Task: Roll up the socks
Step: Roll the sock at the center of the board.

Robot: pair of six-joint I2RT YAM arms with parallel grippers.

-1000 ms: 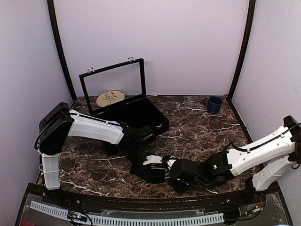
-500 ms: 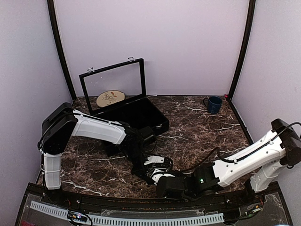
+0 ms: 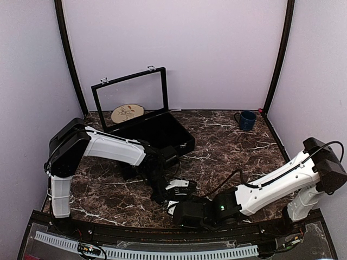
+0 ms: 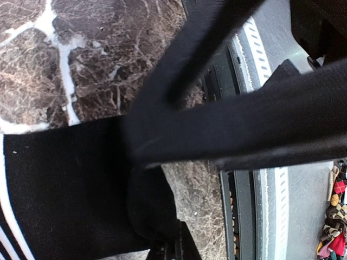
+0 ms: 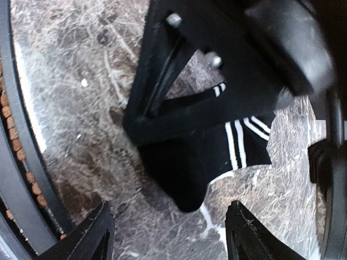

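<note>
The black sock [image 5: 190, 168] is at the near middle of the marble table [image 3: 227, 146], close to the front rail [image 5: 21, 162]; whether it rests on the stone or hangs just above it I cannot tell. In the right wrist view its long axis runs on a slant, the rounded end pointing down towards the camera and the white-striped end to the right. In the left wrist view the stripes sit at the far left edge and the plain black cloth [image 4: 65, 184] runs right, into the fingers.

The left gripper [image 5: 135, 127] is closed and pinches the sock at its plain end; the right gripper [image 5: 171, 216] stands wide apart with nothing between its fingers, just in front of the sock, with the left gripper's fingers crossing over the cloth.

Farther back an open black case [image 3: 162, 135] lies left of centre; a round wooden disc [image 3: 127, 112] sits behind it; a blue mug [image 3: 246, 120] stands well apart at the far right.
</note>
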